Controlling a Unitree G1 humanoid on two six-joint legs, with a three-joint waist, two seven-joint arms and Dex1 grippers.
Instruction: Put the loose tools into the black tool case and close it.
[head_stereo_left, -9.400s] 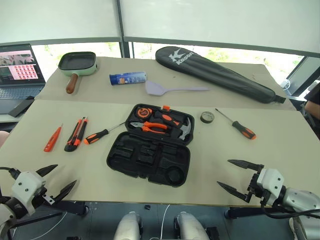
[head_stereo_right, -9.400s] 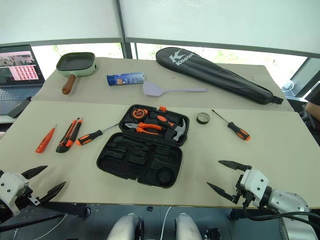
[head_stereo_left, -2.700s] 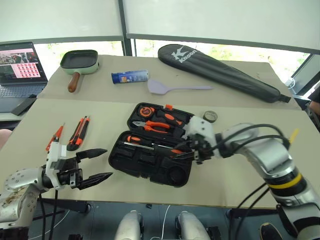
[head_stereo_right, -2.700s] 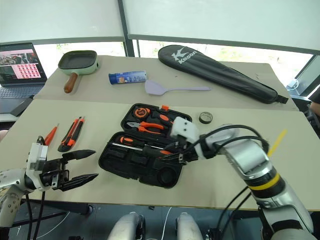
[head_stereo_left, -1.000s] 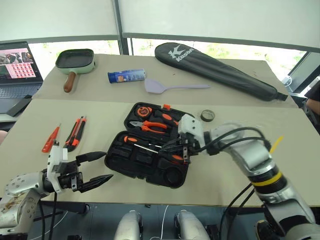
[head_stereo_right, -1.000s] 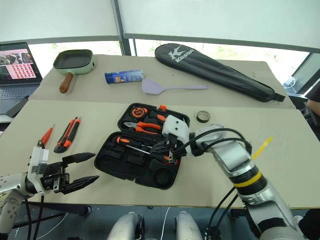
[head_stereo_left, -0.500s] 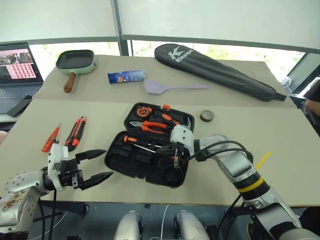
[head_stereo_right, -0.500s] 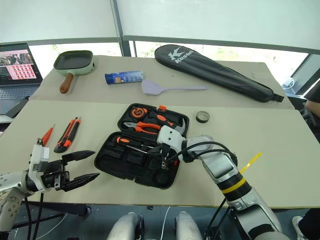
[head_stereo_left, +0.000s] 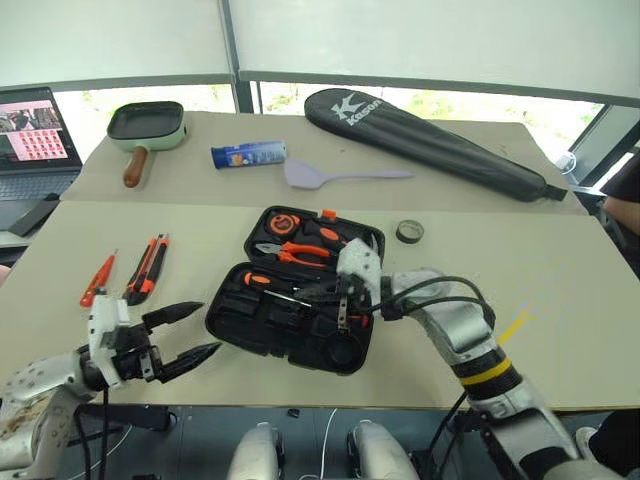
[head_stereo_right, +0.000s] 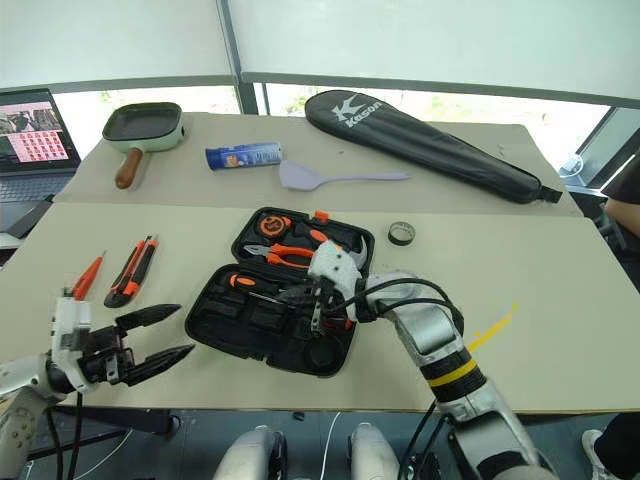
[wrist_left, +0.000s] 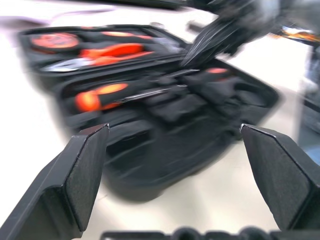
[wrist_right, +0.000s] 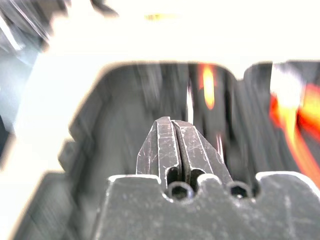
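You have one black tool case (head_stereo_left: 290, 320) lying open in the middle of the table (head_stereo_left: 560, 300), its near half toward you and its far half already stocked with orange-handled tools. Count two screwdrivers in the near half: one (head_stereo_left: 262, 282) along its far left, the other, orange handle (head_stereo_left: 355, 318), under your right gripper (head_stereo_left: 318, 293). Three loose tools are on the table: one orange tester pen (head_stereo_left: 96, 279) and one utility knife (head_stereo_left: 148, 268) side by side well left of the case, and one dark tape roll (head_stereo_left: 409, 231) just off the case's far right corner. On the far panel you also have one green frying pan (head_stereo_left: 145, 123), one blue can (head_stereo_left: 247, 155), one lilac spatula (head_stereo_left: 340, 175) and one long black racket bag (head_stereo_left: 430, 142); one laptop (head_stereo_left: 28, 140) sits beyond the left edge.

Your right gripper hangs over the near half; its wrist view shows the fingers (wrist_right: 172, 150) pressed together with nothing between them, something the head views cannot resolve. Your left gripper (head_stereo_left: 190, 332) sits off the case's near left corner, fingers spread wide and empty. Its wrist view looks across the open case (wrist_left: 165, 110), where the left screwdriver (wrist_left: 100, 95) shows close, and the right gripper (wrist_left: 220, 37) hangs above the recesses.
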